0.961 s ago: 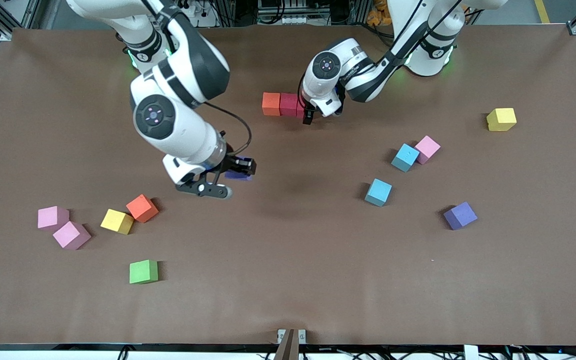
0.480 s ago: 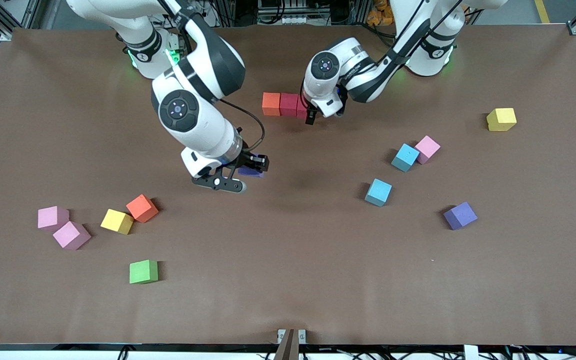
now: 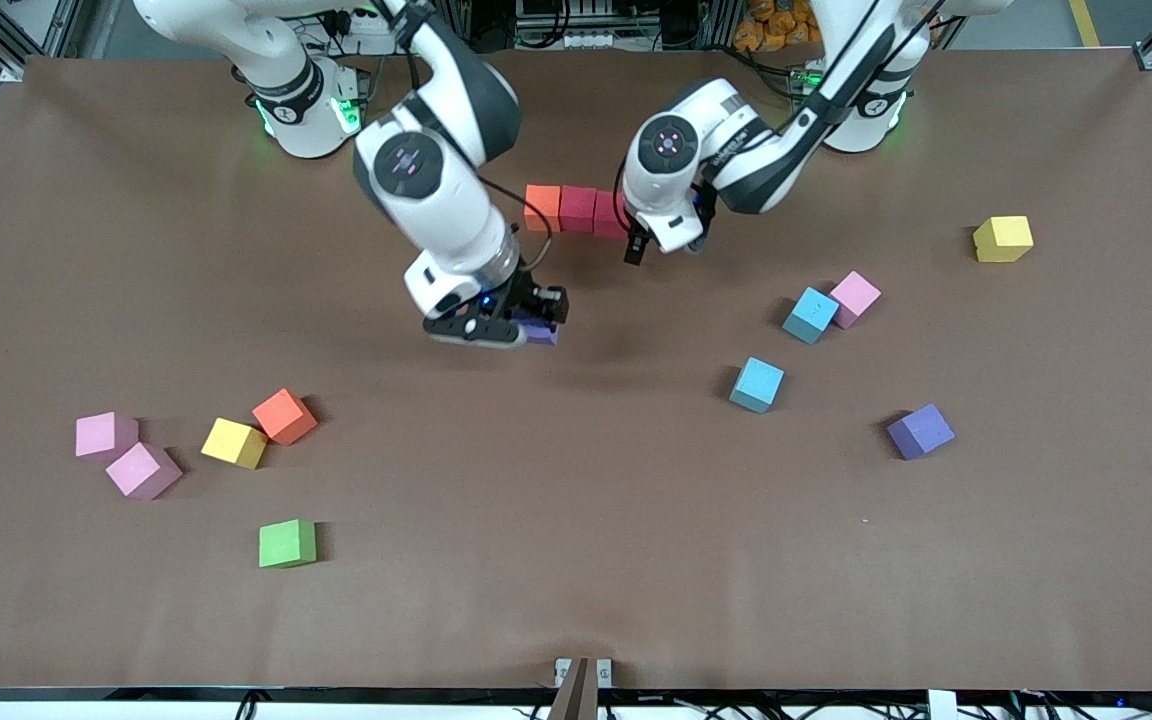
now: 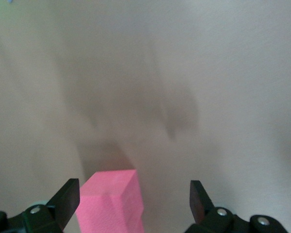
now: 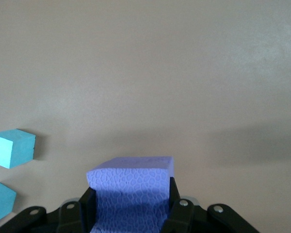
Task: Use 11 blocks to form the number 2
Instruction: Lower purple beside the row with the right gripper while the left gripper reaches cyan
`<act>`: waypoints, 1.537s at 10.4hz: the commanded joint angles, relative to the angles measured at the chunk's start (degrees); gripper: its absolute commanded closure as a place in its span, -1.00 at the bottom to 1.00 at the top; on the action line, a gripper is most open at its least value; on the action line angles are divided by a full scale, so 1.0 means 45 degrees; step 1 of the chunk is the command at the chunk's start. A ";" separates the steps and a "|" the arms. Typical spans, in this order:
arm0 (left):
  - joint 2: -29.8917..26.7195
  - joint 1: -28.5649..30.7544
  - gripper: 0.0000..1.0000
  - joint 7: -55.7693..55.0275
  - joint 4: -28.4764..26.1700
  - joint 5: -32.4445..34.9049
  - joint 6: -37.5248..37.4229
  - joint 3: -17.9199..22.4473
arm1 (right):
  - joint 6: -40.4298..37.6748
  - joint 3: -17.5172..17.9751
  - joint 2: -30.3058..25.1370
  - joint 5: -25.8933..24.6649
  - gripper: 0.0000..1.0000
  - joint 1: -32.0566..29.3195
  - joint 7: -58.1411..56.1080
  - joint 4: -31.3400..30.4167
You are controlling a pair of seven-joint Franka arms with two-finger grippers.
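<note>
Right gripper [image 5: 131, 206] clamped on a purple block [image 5: 132, 191], in the air over bare brown table [image 3: 576, 560]; front view shows only a sliver of purple [image 3: 540, 335]. Left gripper [image 4: 133, 204], jaws apart, hangs over the row's crimson end block [image 4: 114, 201]. Row: orange block [image 3: 542, 208], two crimson blocks [image 3: 577, 209]. Loose blocks lie scattered toward both table ends.
</note>
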 commanded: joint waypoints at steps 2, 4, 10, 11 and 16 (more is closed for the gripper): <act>-0.0086 0.1614 -1.00 0.3819 0.0628 0.0244 -0.0635 0.0009 | 0.0633 -0.0070 -0.0445 -0.1416 0.72 0.1070 0.1965 -0.1112; 0.0011 0.2223 -1.00 0.6828 0.0864 0.0439 -0.0948 0.0048 | 0.2229 -0.0070 -0.0037 -0.2527 0.72 0.1910 0.3702 -0.1873; 0.0011 0.2597 -1.00 1.4117 0.1370 0.1377 -0.0949 0.1469 | 0.3464 -0.0343 0.1565 -0.2551 0.74 0.3650 0.5151 -0.1935; 0.0070 0.2578 -1.00 1.4881 0.1469 0.1397 -0.0949 0.1667 | 0.3525 -0.0440 0.1625 -0.2571 0.74 0.3943 0.5270 -0.1954; 0.0595 0.2325 -1.00 1.7173 0.2171 0.4045 -0.0910 0.2157 | 0.4541 -0.1690 0.1743 -0.2571 0.74 0.5896 0.6207 -0.2775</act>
